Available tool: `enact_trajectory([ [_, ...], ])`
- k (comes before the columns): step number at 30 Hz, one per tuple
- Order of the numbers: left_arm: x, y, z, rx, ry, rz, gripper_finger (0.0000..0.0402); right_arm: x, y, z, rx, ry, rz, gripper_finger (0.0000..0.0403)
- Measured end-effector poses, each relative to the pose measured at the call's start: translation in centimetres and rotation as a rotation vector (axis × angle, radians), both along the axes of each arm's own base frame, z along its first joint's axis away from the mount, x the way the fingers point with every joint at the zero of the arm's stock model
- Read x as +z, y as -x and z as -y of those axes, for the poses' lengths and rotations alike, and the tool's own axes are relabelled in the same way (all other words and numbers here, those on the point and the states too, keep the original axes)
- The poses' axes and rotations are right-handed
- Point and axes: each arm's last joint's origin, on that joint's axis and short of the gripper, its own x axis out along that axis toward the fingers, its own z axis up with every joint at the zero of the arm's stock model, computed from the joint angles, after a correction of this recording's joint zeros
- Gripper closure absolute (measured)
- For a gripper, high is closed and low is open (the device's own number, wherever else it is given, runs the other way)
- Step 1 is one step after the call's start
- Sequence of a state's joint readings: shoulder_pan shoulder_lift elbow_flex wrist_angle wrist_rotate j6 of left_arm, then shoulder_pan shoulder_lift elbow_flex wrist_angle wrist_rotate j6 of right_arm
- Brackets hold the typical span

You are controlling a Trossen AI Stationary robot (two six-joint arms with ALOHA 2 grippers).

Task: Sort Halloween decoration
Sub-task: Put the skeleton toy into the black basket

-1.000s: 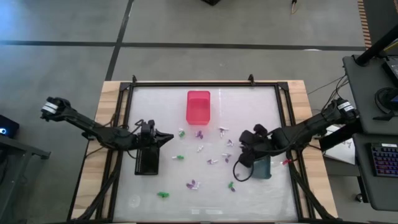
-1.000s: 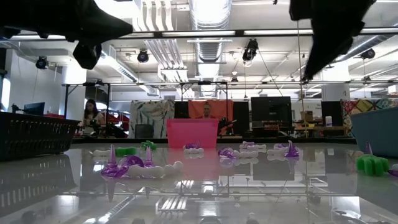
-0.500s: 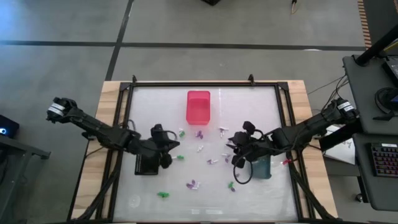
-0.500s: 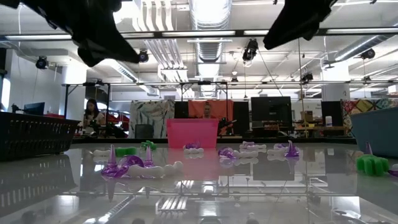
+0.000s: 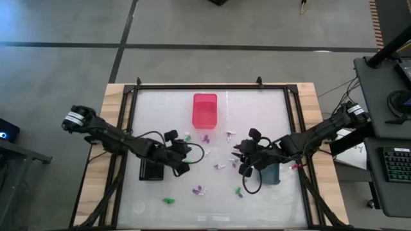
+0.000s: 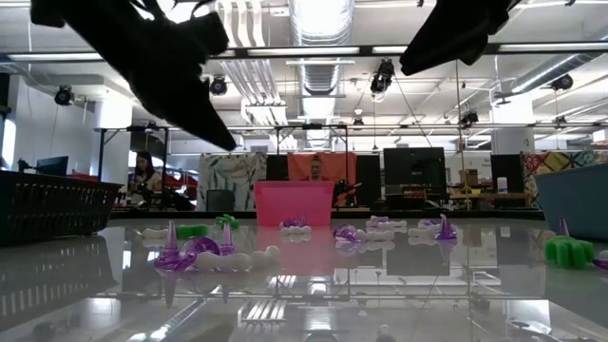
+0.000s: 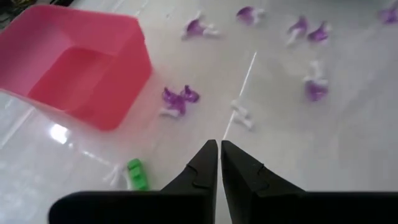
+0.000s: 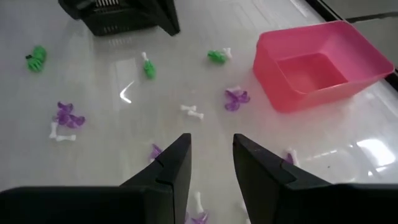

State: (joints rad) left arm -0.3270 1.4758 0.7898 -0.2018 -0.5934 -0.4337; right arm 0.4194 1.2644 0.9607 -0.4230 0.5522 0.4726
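The Halloween decoration is a scatter of tiny green, purple and white pieces lying on the white table top, among them a purple piece (image 5: 205, 137), a white piece (image 5: 207, 153) and a green piece (image 5: 168, 201). My left gripper (image 5: 186, 153) hangs shut above the table, just right of the black bin (image 5: 152, 169); ahead of it lie a green piece (image 7: 135, 174) and a purple piece (image 7: 177, 99). Over the pieces right of centre, my right gripper (image 5: 237, 154) stands open with nothing between its fingers, and a white piece (image 8: 193, 111) lies ahead of it.
A pink bin (image 5: 205, 109) stands at the far middle of the table. A grey-blue bin (image 5: 270, 173) sits under my right arm. A black frame (image 5: 212, 86) runs around the table top. Bare table lies along the near edge.
My left gripper has swung from above the black bin toward the table's right, come down and tipped forward and down; it stays shut. My right gripper has shifted a little toward the table's left and rolled, still open. No piece has moved.
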Motion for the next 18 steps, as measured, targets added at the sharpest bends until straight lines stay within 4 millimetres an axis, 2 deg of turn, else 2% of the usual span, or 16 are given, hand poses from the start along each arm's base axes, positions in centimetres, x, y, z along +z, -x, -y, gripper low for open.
enact_trajectory([
  [7, -2.0, -0.1, -2.3, 0.056, -0.049, -0.084, 0.0344, -0.7, 0.0, 0.0, 0.002, -0.005, 0.013, 0.0291],
  [12, -3.0, 0.1, -3.2, 0.058, -0.110, -0.102, 0.0309, -0.7, 0.0, 0.0, 0.002, -0.006, 0.014, 0.0291],
  [18, -4.3, 0.5, -4.2, 0.075, -0.120, -0.066, 0.0304, -0.7, 0.0, 0.0, 0.001, -0.006, 0.016, 0.0291],
])
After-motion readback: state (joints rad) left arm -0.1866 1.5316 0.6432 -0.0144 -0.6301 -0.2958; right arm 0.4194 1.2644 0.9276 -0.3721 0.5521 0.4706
